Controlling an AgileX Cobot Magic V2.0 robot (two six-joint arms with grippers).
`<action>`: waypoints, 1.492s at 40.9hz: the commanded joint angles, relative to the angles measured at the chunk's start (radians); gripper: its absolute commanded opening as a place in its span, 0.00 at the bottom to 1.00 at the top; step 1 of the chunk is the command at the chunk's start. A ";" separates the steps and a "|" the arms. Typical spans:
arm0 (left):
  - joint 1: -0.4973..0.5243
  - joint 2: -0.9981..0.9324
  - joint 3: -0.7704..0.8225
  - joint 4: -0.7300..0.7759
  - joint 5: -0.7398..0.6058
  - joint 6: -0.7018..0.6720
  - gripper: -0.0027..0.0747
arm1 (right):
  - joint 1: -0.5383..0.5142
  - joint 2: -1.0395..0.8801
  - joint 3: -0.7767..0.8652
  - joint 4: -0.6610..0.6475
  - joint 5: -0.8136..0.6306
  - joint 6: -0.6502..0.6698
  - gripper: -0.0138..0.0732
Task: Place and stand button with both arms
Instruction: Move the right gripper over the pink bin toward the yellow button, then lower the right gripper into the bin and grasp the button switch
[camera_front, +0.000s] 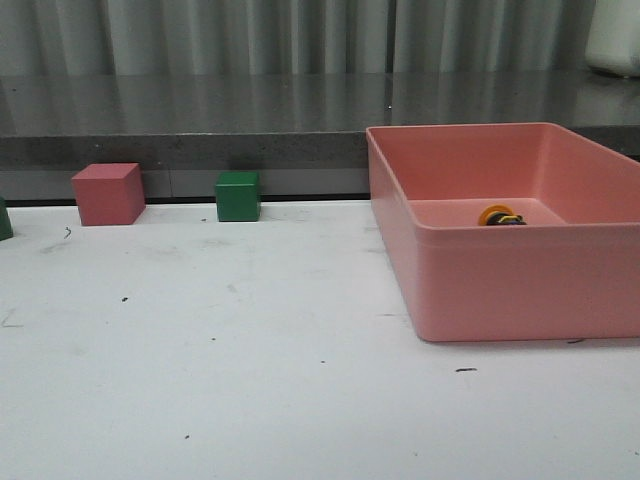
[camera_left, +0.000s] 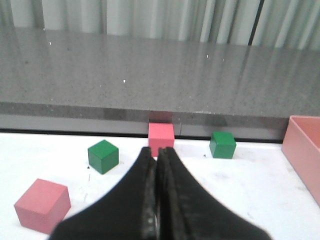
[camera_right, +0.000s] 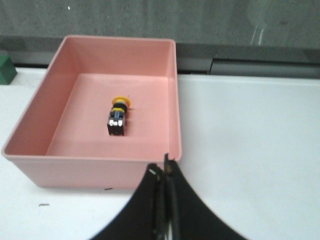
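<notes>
- Yellow-capped black push-button (camera_right: 119, 118) lies on its side, mid-floor of pink plastic bin (camera_right: 90, 172).
- Left gripper (camera_left: 158, 155) and right gripper (camera_right: 166, 167) both clenched, empty.
- Right: spread the jaws, descend vertically, clear the bin walls.

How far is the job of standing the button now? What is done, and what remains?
Nothing looks done yet. The button lies on its side inside the pink bin, touching neither gripper. Nothing is in hand: the left gripper and the right gripper are both shut and empty, high above the table. Picking the button up, placing it and standing it upright all remain.
</notes>
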 joint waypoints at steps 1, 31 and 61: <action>-0.007 0.050 -0.034 -0.004 -0.063 -0.001 0.01 | 0.002 0.059 -0.033 -0.008 -0.048 -0.008 0.02; -0.012 0.228 -0.032 0.000 -0.056 0.000 0.72 | 0.002 0.223 -0.033 -0.008 -0.038 -0.008 0.81; -0.538 0.228 -0.055 -0.050 -0.021 0.038 0.72 | 0.261 0.648 -0.354 0.035 0.100 -0.011 0.81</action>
